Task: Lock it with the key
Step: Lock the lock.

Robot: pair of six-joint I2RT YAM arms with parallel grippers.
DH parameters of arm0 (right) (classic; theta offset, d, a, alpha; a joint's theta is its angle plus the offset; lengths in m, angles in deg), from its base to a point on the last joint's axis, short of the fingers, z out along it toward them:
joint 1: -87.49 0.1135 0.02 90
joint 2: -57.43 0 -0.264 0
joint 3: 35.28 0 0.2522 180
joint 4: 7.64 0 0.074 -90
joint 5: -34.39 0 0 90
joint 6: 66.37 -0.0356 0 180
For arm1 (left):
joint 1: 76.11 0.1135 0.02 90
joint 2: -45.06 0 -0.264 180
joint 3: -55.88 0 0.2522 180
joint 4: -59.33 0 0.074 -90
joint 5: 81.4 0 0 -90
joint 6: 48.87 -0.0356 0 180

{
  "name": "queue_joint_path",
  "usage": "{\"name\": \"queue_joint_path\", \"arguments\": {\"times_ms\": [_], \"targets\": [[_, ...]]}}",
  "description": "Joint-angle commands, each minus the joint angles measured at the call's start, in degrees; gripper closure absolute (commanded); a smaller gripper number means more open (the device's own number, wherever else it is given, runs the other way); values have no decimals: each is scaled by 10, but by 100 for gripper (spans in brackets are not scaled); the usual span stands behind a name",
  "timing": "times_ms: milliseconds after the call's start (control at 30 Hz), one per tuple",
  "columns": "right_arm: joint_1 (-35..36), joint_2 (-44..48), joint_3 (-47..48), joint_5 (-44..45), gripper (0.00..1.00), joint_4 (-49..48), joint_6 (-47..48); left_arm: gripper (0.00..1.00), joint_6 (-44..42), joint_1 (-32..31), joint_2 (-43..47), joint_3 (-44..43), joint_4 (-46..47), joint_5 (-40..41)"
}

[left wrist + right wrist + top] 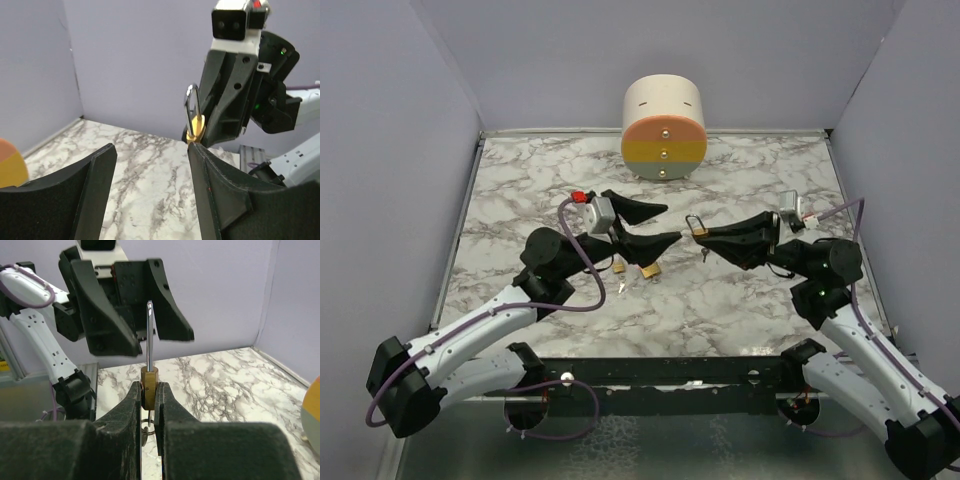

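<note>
A small brass padlock [149, 384] stands upright with its steel shackle [149, 332] pointing up, and my right gripper [148, 390] is shut on its body. A key ring with a key [146, 426] hangs under the lock between the fingers; from above, the key [705, 255] dangles below the padlock [698, 229]. My left gripper [672, 222] is open and empty, just left of the lock and facing it. In the left wrist view the padlock [195, 125] sits just past the tip of the right-hand finger [215, 185], outside the open gap of the left gripper [150, 150].
Two more brass padlocks [650, 270] [618, 266] and a loose key [621, 288] lie on the marble table under the left gripper. A round drum with orange, yellow and blue bands [663, 127] stands at the back centre. Lavender-grey walls enclose the table on three sides.
</note>
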Motion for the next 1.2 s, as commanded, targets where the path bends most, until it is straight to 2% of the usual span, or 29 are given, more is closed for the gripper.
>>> {"name": "queue_joint_path", "arguments": {"times_ms": [0, 133, 333, 467, 733, 833, 1167], "targets": [[2, 1, -16, 33, 98, 21, 23, 36, -5, 41, 33, -23, -31, -7], [3, -12, -25, 24, 98, -3, 12, 34, 26, 75, 19, -38, -28, -59], [3, -22, -24, 16, 98, -9, 14, 28, 59, 76, -25, -54, 28, -139], [3, -25, -23, 18, 98, -12, 16, 28, 77, 76, -50, -61, 58, -184], [3, -41, -25, 6, 98, -31, 6, 27, 81, 76, -61, -59, 74, -177], [3, -44, -29, 2, 98, -40, 1, 30, 84, 76, -70, -63, 79, -176], [4, -42, -23, -1, 98, -36, -1, 49, 113, 76, -113, -79, 107, -195]]}}
